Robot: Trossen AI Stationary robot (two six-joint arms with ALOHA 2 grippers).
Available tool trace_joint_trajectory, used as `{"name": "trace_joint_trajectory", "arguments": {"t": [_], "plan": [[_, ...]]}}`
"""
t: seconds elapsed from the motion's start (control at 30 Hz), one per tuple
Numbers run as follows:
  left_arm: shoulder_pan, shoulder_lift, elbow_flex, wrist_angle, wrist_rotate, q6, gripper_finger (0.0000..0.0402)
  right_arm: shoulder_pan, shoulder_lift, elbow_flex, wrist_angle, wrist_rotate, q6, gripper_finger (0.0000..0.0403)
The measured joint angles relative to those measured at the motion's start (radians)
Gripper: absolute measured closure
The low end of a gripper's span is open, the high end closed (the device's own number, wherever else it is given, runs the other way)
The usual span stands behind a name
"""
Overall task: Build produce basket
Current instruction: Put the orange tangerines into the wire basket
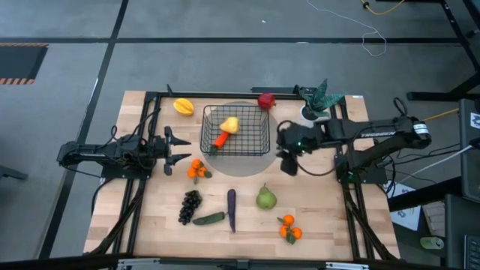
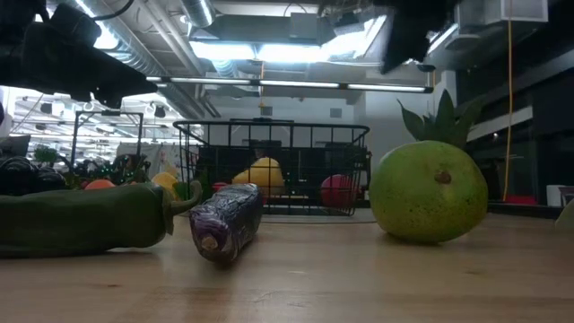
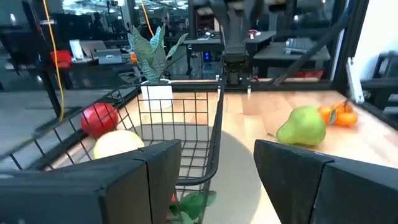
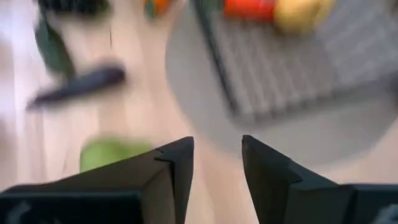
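The basket (image 1: 236,131) sits on a grey round mat (image 1: 247,166) a little toward twelve o'clock from the middle of the desk (image 1: 322,217), and it already holds a carrot (image 1: 222,139) and a yellow fruit (image 1: 230,124) lying side by side against its nine o'clock half, which leaves the three o'clock half free for more. Outside it, the rest of the produce is spread in a loose ring: another yellow fruit (image 1: 183,106) at about ten o'clock from the basket, a red fruit (image 1: 265,100) just off its one o'clock corner, tangerines (image 1: 197,169) close by at seven o'clock, then grapes (image 1: 190,205), a cucumber (image 1: 209,218), an eggplant (image 1: 231,209) and a pear (image 1: 266,198) farther toward six, with a second tangerine cluster (image 1: 289,230) beyond at five. The right hand (image 1: 287,154) hangs just off the basket's three o'clock side, over the mat's edge, its fingers parted with nothing between them; from that spot it looks placed for a reach toward the pear. The left hand (image 1: 180,148) waits at nine o'clock of the basket, fingers spread and empty, aimed along the wire side. A potted plant (image 1: 319,99) stands at two o'clock, apart from the job.
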State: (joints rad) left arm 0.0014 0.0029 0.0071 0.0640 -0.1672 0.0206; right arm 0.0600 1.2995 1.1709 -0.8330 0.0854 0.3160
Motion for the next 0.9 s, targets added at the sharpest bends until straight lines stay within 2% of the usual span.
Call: {"name": "trace_joint_trajectory", "arguments": {"t": [0.1,0.2,0.3,0.37,0.47,0.6,0.7,0.8,0.9], "plan": [[0.0,0.0,0.0,0.011,0.003,-0.188,0.0207,0.045,0.0,0.0,-0.163,-0.002,0.091,0.0277],[0.0,0.0,0.0,0.057,-0.004,-0.407,0.0207,0.1,0.0,0.0,-0.308,0.054,0.192,0.0277],[-0.012,0.001,0.0,0.063,0.121,-0.645,0.0207,0.158,0.0,0.0,-0.425,0.145,0.302,0.0277],[-0.037,0.022,0.0,0.065,0.178,-0.722,0.0207,0.196,0.0,0.0,-0.481,0.213,0.378,0.0277],[-0.084,0.082,0.0,0.056,0.141,-0.833,0.0207,0.248,0.001,0.0,-0.538,0.291,0.469,0.0277],[-0.147,0.144,0.006,0.055,0.202,-1.025,0.0207,0.296,0.001,0.0,-0.542,0.334,0.517,0.0277],[-0.193,0.205,0.036,0.065,0.204,-1.03,0.0207,0.317,0.001,0.0,-0.529,0.34,0.518,0.0277],[-0.231,0.256,0.056,0.094,0.172,-0.926,0.0207,0.327,0.001,0.0,-0.517,0.34,0.525,0.0277],[-0.268,0.312,0.063,0.221,0.17,-0.764,0.0207,0.328,0.001,0.0,-0.517,0.341,0.551,0.0277]]}}
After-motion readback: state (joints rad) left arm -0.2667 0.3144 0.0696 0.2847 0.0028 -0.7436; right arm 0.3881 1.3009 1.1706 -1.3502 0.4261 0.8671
